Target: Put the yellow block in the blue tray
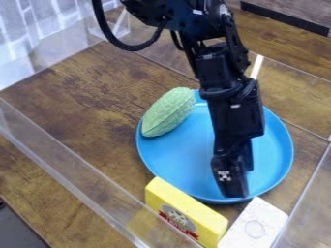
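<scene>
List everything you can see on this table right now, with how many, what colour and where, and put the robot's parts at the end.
blue tray: one, bright blue, round, on the wooden table right of centre.
green textured oval: one, pale green, lying on the tray's upper left rim.
yellow block: one, bright yellow, on the table just outside the tray's lower rim.
white speckled square: one, white, at the bottom edge, right of the yellow block.
table: one, brown wood, with a clear wall along its left and front edges.
robot arm: one, black, reaching down from the top into the tray.
gripper: one, black, low over the tray's lower right part, holding nothing; the view does not show its jaws clearly.
</scene>
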`<action>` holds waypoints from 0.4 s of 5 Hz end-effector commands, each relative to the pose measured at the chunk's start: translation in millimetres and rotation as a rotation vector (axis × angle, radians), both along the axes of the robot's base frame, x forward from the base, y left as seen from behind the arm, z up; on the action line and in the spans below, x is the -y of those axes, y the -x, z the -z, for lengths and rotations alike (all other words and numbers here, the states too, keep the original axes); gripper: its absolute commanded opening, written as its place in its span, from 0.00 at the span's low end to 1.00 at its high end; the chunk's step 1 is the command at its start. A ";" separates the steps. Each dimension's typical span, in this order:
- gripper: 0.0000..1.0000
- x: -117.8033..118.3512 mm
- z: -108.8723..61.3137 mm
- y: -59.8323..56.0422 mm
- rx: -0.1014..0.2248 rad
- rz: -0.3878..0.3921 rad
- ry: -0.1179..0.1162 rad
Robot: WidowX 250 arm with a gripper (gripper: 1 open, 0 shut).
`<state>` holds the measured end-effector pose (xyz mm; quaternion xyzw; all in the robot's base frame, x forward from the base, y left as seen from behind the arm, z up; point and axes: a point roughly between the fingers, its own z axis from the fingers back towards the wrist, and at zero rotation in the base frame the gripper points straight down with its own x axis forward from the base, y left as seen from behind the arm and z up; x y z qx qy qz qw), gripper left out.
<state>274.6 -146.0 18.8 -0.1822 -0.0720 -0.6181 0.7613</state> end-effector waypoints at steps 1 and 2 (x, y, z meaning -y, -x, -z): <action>1.00 -6.0 13.3 6.4 -0.047 0.031 -0.019; 1.00 -7.1 13.4 6.5 -0.051 0.052 -0.017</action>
